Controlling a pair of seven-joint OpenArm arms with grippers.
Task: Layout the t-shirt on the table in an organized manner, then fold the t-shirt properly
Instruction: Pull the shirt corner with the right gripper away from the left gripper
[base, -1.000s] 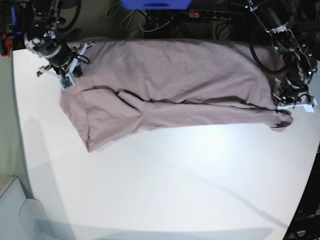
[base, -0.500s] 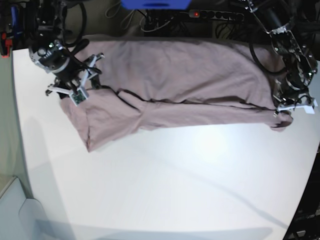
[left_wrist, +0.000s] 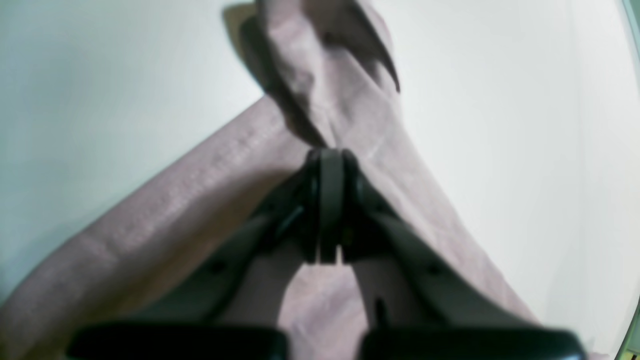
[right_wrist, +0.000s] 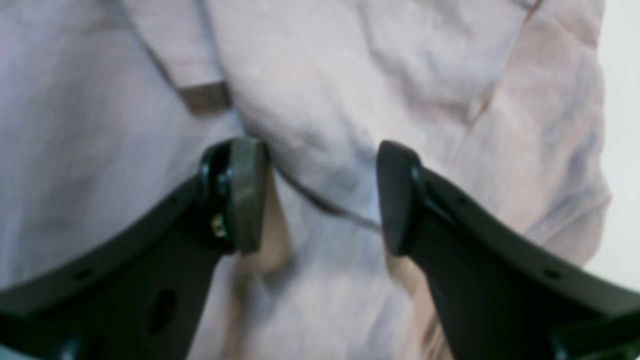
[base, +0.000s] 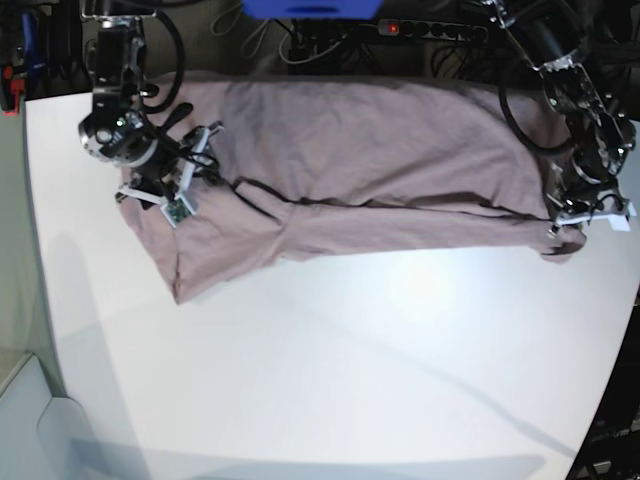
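My right pincer is spread wide and empty, its two dark pads hanging just over the shirt. Between the pads I see wrinkled mauve cloth, with a thin seam or fold edge running across the gap from the left pad toward the right one. Just beyond the left pad lies a flat band of cloth, perhaps a hem or sleeve edge; the wrist view is too soft to say which. Past the right pad the cloth bunches into folds and ends, with bare white table beyond it.

From the base view, this pincer sits over the shirt's end on my own side, close to a dark crease that slants away from it. The shirt's long axis runs straight across from my right pincer to my left one, a long band lying at the table's back edge. So the cloth stretches away sideways from each pincer, toward the other arm.

My left pincer is pressed together, pinching the shirt's far corner. In its wrist view a ribbed edge of cloth leads up into the closed tips, and a crumpled tuft sticks out beyond them, with table on either side.

My judgement: the right arm is the one placed to take the loose near end, since cloth lies directly under its open pads. The left end is already held, so a pull along the long axis could flatten the band.
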